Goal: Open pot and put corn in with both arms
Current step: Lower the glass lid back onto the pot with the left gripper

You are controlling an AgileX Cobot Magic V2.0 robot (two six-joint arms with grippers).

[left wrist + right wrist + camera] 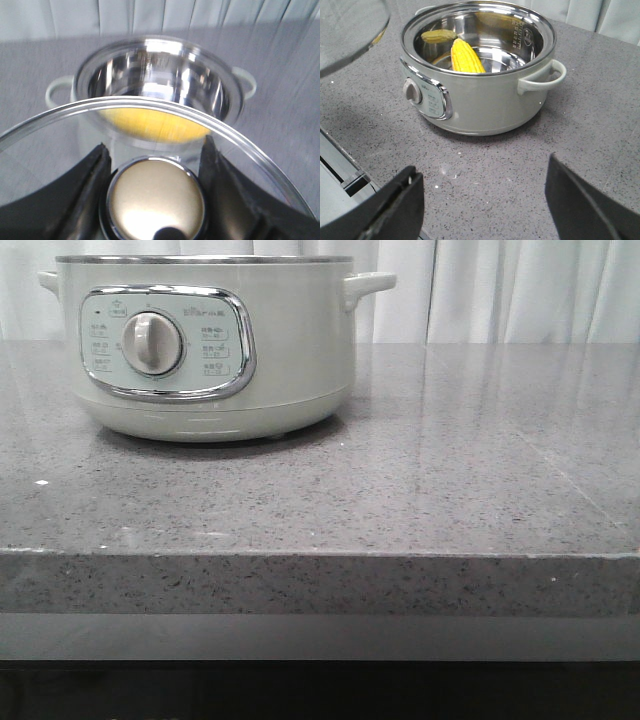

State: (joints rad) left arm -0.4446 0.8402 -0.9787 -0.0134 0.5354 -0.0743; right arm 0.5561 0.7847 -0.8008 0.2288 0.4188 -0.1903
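Grey speckled counter (420, 490) carries your pot (205, 345), open, with the corn (466, 56) lying inside it. Your left tool (155, 170) is clamped on the glass lid's (60, 135) knob (156, 199), held off the pot. Your right tool (482, 205) is spread, empty. Both steps look done.

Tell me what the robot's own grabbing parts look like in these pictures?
Only the fingers show. The left tool has two black, matte fingers with thick, curved inner edges. The right tool has two black wedge-shaped fingers that taper to blunt tips, one with a small pale scuff near its tip. No cables, labels or markings are visible, and the arms themselves are out of view.
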